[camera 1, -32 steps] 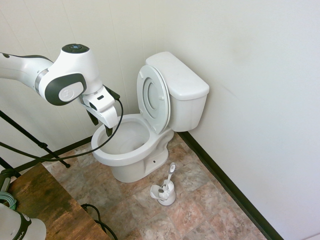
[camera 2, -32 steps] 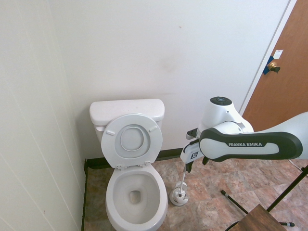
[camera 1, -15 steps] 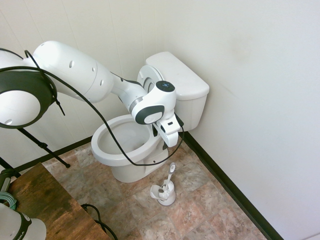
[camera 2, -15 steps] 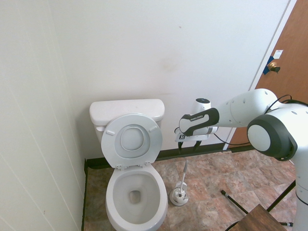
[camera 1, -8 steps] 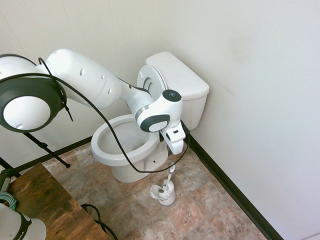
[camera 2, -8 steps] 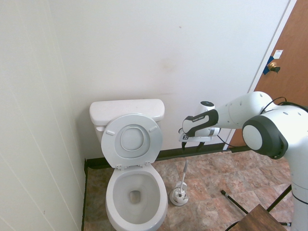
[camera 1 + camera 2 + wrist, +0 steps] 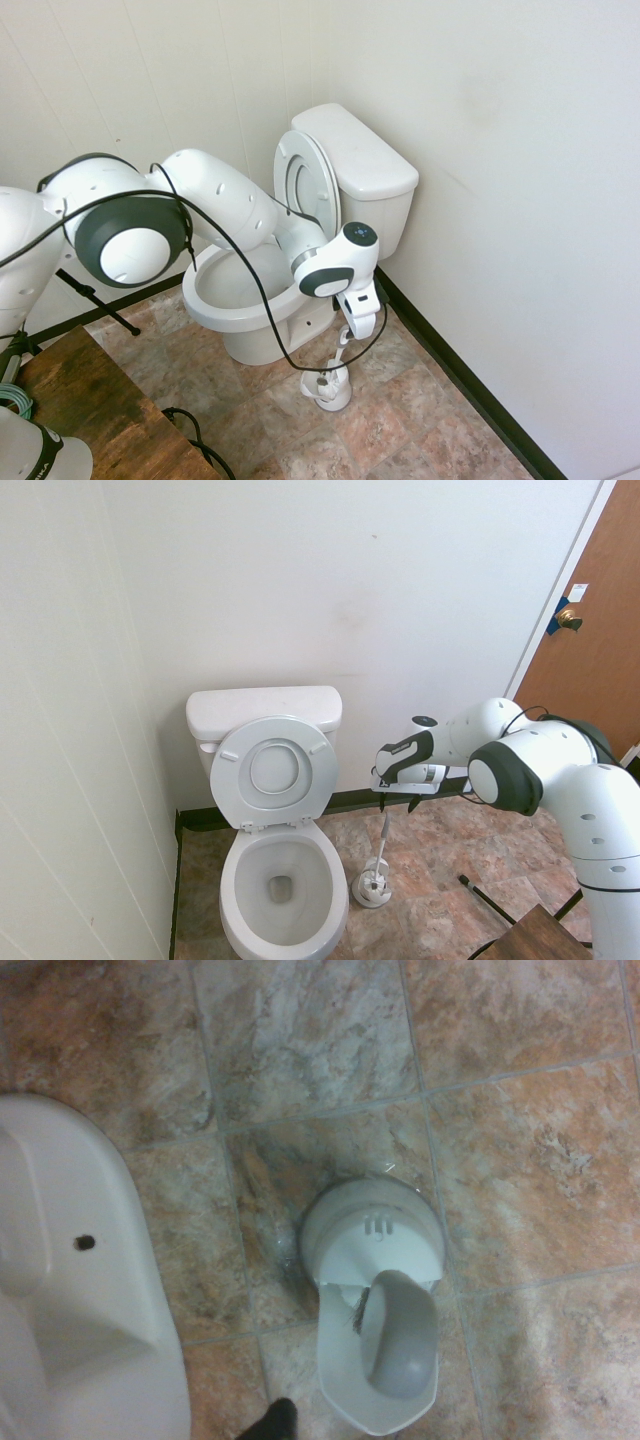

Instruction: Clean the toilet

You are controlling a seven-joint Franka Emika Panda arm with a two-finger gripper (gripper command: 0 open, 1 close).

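Your gripper [image 7: 396,802] hangs released over the brush handle [image 7: 383,832] (no readable print) — toilet [image 7: 268,865] just left, open floor [image 7: 470,840] right.

Tiled floor [image 7: 400,420] – mottled brown and grey stone-look squares. On it: the toilet [image 7: 262,300] against the wall, a white brush holder [image 7: 328,386] just beside its base – brush handle [image 7: 383,836] sticking up.

toilet [image 7: 250,290]: glossy white | brush holder [image 7: 372,1250] beneath me: white, handle top looks pale grey, blurred | floor tiles [image 7: 520,1150]: mottled brown-orange, grey veins | door [image 7: 590,670]: brown
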